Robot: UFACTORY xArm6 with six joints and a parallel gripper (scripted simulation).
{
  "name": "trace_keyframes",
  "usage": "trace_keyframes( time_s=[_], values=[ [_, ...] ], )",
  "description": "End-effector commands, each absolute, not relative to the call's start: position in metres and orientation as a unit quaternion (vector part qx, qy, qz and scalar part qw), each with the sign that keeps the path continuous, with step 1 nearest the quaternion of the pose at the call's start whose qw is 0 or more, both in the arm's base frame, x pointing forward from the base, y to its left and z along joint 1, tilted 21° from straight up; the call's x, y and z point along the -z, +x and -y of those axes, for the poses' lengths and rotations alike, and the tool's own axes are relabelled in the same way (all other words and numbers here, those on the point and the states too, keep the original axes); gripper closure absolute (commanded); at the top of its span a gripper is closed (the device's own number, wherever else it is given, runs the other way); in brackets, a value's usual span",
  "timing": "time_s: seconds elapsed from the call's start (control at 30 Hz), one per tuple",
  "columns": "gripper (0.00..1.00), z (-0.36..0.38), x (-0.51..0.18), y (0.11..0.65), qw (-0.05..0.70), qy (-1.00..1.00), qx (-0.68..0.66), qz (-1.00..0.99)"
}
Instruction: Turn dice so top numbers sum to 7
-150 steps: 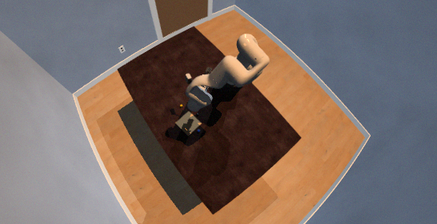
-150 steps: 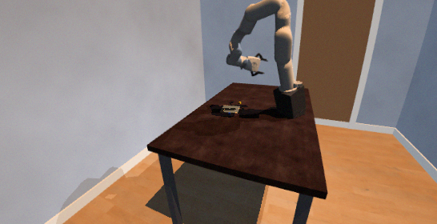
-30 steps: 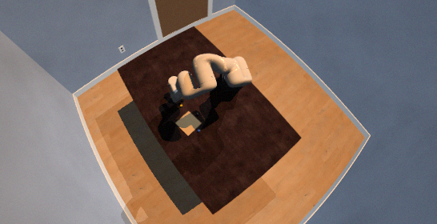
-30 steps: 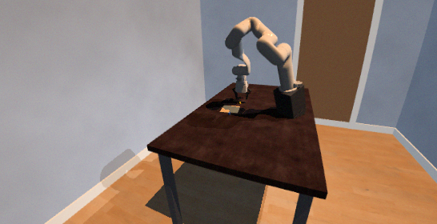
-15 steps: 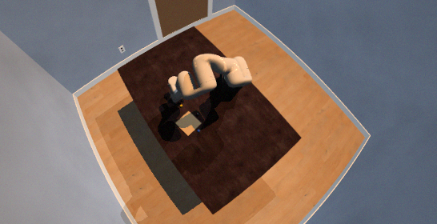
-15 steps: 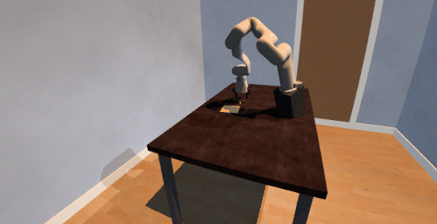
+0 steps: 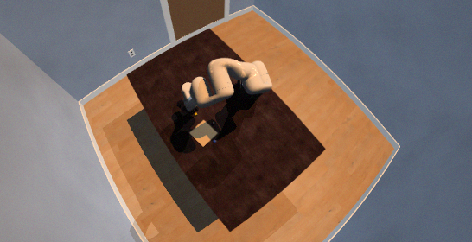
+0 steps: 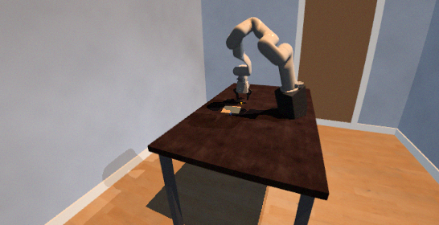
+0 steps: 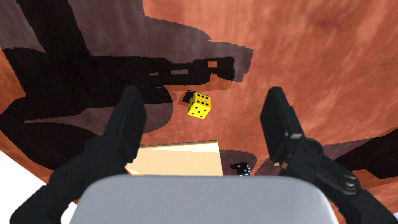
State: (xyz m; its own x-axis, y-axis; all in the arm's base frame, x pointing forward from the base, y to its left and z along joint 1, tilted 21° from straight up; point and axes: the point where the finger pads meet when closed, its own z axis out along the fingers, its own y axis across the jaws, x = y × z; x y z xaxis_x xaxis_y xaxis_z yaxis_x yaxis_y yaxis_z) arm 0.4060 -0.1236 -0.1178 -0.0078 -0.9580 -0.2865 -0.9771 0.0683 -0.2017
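Jaws: at full spread on the gripper (image 7: pixel 188 109) (image 8: pixel 243 98) (image 9: pixel 204 97), with nothing gripped. Next in size, on the dark brown table (image 7: pixel 268 149) (image 8: pixel 249 142): pale tan mat (image 7: pixel 200 136) (image 8: pixel 231 110) (image 9: pixel 180 162), roughly square, partly shaded, with corners toward top and bottom of the overhead view. Off the mat: yellow die (image 7: pixel 195 114) (image 8: pixel 241 103) (image 9: pixel 200 106), below the gap between fingertips; black die (image 7: pixel 213 123) (image 9: pixel 243 169), just beside one edge; blue die (image 7: pixel 214 141) (image 8: pixel 231 114), near another edge. Yellow cube turned askew in the wrist view, edges alike in length, hence no long axis. Dark pips: six on one face, five on the face nearer the mat; uppermost number uncertain.
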Motion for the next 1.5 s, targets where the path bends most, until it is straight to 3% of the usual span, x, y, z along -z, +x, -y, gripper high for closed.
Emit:
trace_keyframes(
  time_s=[0.0, 0.4, 1.03, 1.47],
  values=[
    [0.00, 0.124, 0.117, 0.407, 0.176, -0.682, -0.026, -0.709],
    [0.00, 0.113, 0.115, 0.402, 0.176, -0.682, -0.026, -0.709],
    [0.00, 0.002, 0.094, 0.350, 0.176, -0.682, -0.026, -0.709],
    [0.00, -0.005, 0.093, 0.347, 0.176, -0.682, -0.026, -0.709]
  ],
)
